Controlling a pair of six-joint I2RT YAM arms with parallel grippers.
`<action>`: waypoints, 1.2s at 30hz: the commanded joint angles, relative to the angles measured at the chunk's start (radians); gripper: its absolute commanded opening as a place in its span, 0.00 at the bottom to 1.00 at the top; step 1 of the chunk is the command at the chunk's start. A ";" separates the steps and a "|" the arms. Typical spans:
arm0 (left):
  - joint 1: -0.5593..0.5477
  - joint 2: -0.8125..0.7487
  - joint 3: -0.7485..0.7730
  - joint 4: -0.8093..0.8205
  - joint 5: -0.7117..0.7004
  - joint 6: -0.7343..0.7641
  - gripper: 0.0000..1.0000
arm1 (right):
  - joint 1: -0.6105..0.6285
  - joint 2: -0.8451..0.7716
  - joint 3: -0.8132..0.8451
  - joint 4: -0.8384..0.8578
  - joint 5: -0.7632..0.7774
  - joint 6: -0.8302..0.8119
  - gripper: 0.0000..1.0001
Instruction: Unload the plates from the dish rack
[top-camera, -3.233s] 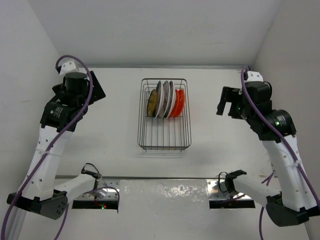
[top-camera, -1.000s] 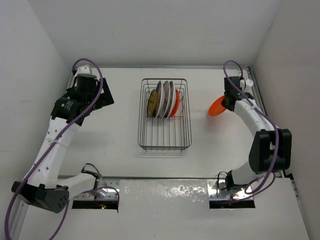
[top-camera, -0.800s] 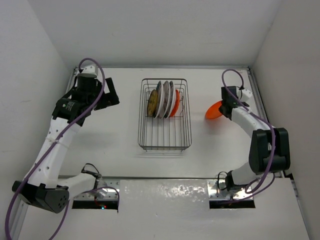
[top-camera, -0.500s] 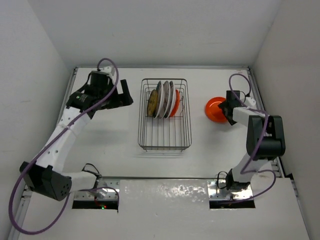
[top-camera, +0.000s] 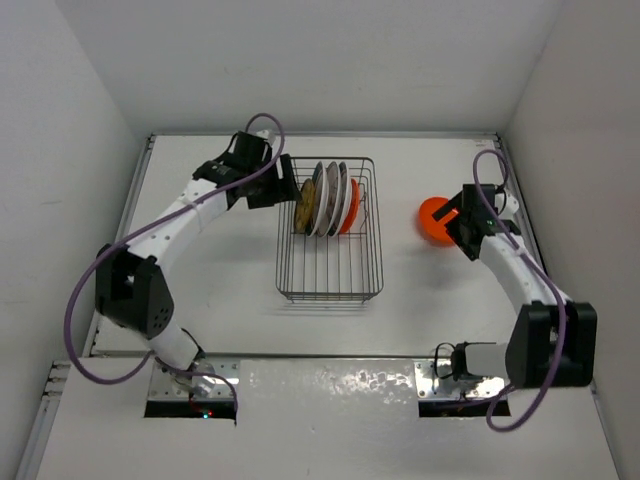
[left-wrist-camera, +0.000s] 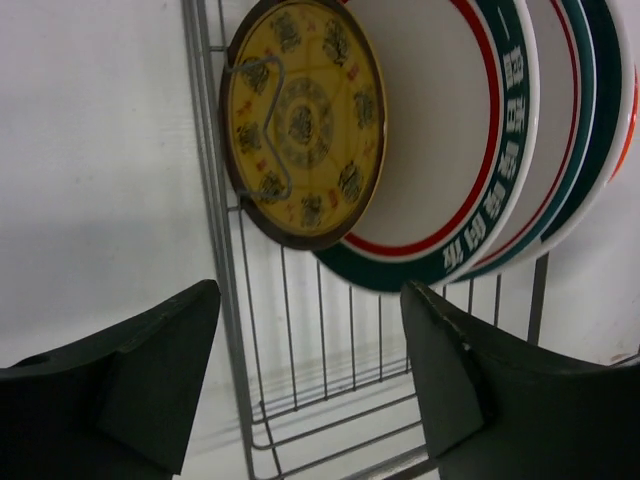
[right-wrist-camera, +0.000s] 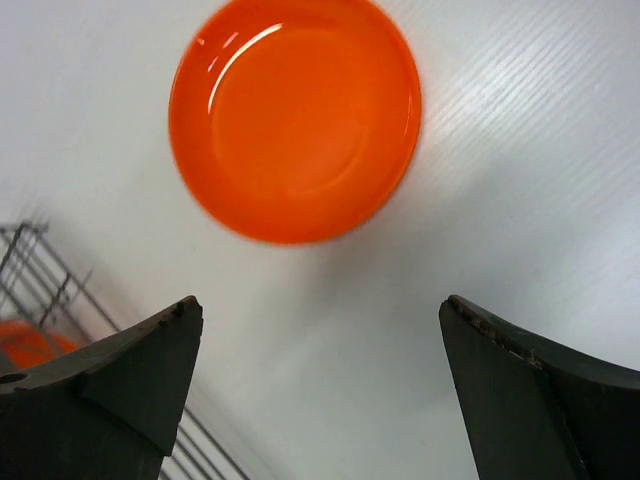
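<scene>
white table (top-camera: 220, 270) now bears one orange plate (top-camera: 437, 220), flat, right of the rack (top-camera: 330, 296); right gripper (right-wrist-camera: 318, 308) has let go, spread above it. left gripper (left-wrist-camera: 308, 292) has swung in, jaws wide, facing the yellow plate (left-wrist-camera: 300, 120), likely next. other plates (top-camera: 335, 198) stand upright inside.

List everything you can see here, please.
table: one, white, under everything
dish rack: one, dark wire, centre
yellow-brown plate: one, upright, rack's left end
green-rimmed white plates: at least two, upright beside it
racked orange plate: one, rack's right end
loose orange plate: one, flat, right of rack
left gripper: black, open, at the yellow-brown plate
right gripper: black, open, over the loose orange plate
</scene>
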 joint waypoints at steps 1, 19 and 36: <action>-0.002 0.081 0.087 0.108 0.044 -0.040 0.69 | 0.011 -0.159 -0.084 -0.077 -0.079 -0.083 0.99; -0.003 0.318 0.162 0.216 0.140 -0.106 0.34 | 0.011 -0.339 -0.146 -0.213 -0.206 -0.218 0.99; -0.014 0.338 0.214 0.193 0.146 -0.109 0.00 | 0.011 -0.364 -0.166 -0.216 -0.171 -0.223 0.99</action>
